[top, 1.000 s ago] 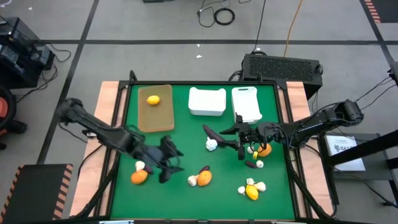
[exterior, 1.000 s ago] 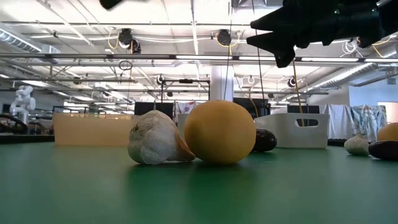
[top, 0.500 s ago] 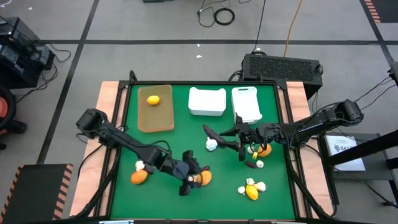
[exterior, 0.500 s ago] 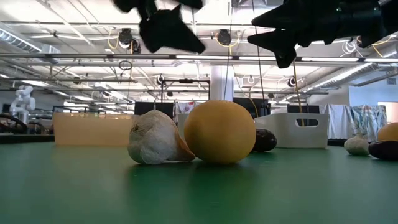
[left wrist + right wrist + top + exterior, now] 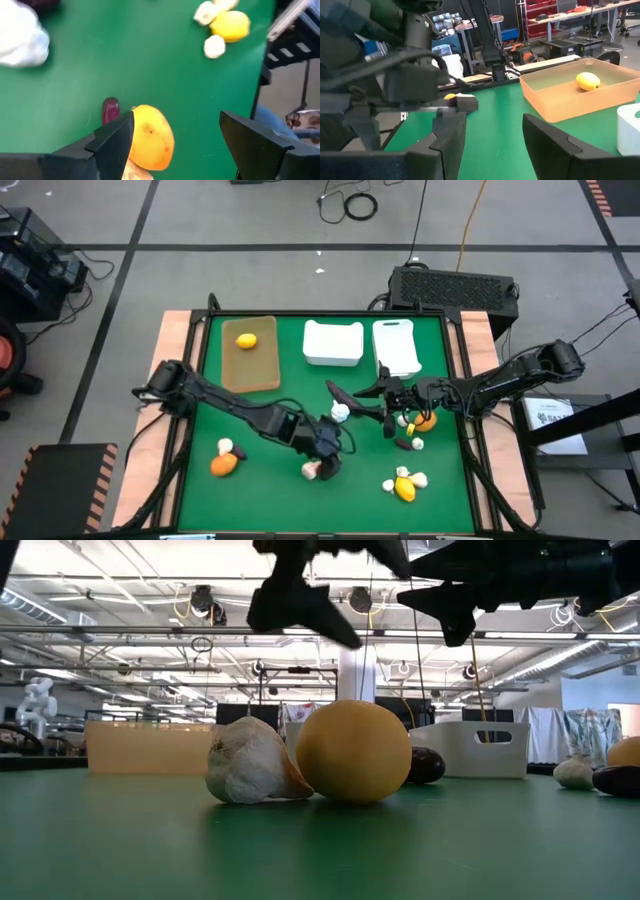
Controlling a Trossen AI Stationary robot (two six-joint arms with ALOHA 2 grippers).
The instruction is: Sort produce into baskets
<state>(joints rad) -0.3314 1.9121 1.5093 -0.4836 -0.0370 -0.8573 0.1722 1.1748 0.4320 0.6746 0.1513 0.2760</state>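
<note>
My left gripper [image 5: 328,452] is open and hangs above an orange-yellow fruit [image 5: 150,142] and a white garlic bulb [image 5: 312,470] that lie side by side on the green table near its front middle. In the low view the fruit [image 5: 352,752] and bulb [image 5: 250,765] rest on the table, with the gripper [image 5: 300,605] well above them. My right gripper [image 5: 386,408] is open and empty above the table's right half. The tan tray [image 5: 248,352] holds one yellow fruit [image 5: 246,340]. Two white bins [image 5: 333,343] [image 5: 397,347] stand at the far edge.
An orange fruit [image 5: 223,465] and a bulb [image 5: 226,446] lie front left. A bulb [image 5: 340,413] lies mid-table. Fruit, bulbs and a purple piece [image 5: 405,445] lie under my right arm. A fruit-and-bulb cluster [image 5: 405,483] lies front right. A small purple piece [image 5: 111,111] lies beside the fruit under my left gripper.
My left gripper has swept toward the table's right edge, from beside the front-left fruit to above the fruit and bulb at the front middle. It has stayed open. No produce has moved.
</note>
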